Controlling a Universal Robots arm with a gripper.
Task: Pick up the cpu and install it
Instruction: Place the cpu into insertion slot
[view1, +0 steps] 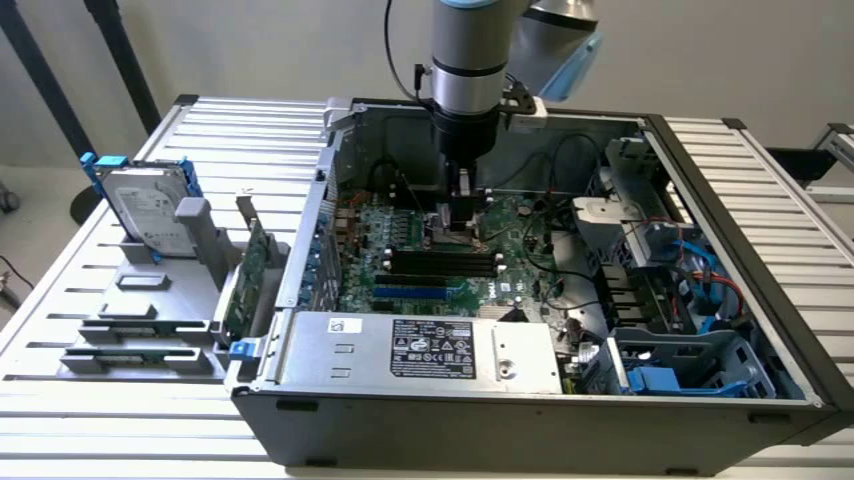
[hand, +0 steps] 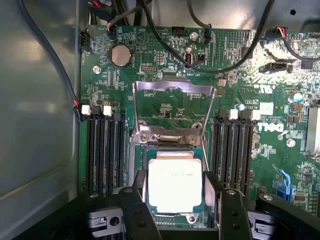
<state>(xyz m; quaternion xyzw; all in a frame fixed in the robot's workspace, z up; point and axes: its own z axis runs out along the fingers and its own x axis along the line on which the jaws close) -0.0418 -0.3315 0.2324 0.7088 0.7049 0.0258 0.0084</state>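
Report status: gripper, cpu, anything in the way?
Gripper clamped on cpu, at open socket. Retention frame raised clear. Nothing blocking.

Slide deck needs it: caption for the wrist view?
Gripper straddling the cpu at the motherboard socket, load plate swung open.

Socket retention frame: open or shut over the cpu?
Open: the retention frame is swung back clear of the cpu, whose silver top shows uncovered.

The cpu (hand: 175, 183), a thin square chip with a dull silver top plate and narrow green rim, lies level and face-up at the open socket (hand: 172, 218) on the green motherboard (hand: 165, 107), its opposite edges gripped by the hand (hand: 176, 189).
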